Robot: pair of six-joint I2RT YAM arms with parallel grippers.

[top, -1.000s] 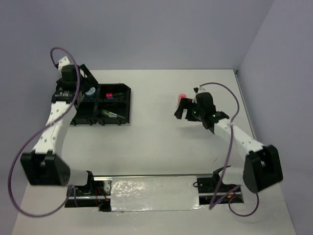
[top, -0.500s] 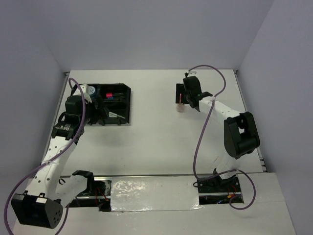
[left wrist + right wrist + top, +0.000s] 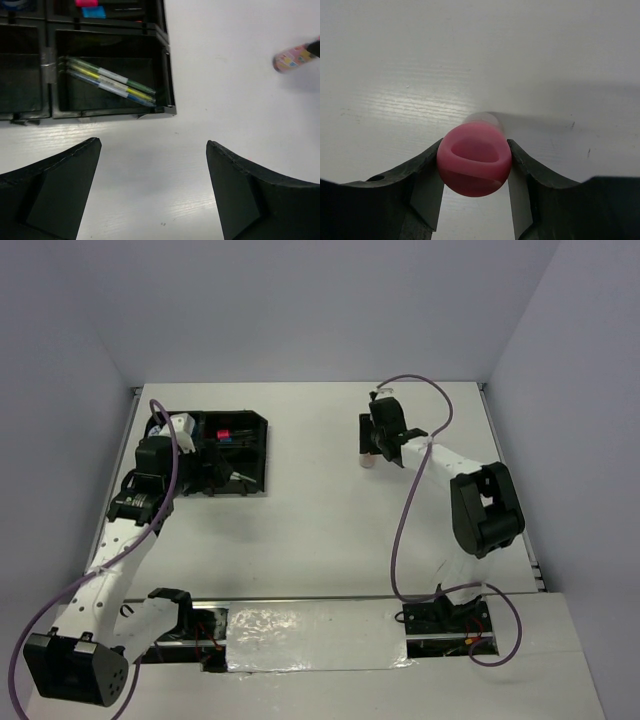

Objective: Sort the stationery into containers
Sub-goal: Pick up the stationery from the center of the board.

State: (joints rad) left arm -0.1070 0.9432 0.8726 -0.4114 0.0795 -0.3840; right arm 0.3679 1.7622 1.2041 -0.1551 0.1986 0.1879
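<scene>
- Jaws of the right gripper stand half closed, pressing both sides of the pink cap of the bottle.
- Left gripper is spread wide and empty, hovering just beside the near edge of the tray.
- One bottle, one tray, three thin pens side by side in the tray's near right compartment.
- Bottle stands on the table well right of the tray, long axis upright, cap up.

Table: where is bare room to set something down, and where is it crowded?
Bare: the wide patch between the black tray and the pink-capped bottle, and the strip from tray to arm bases. Crowded: the tray, partly under the left arm.
</scene>
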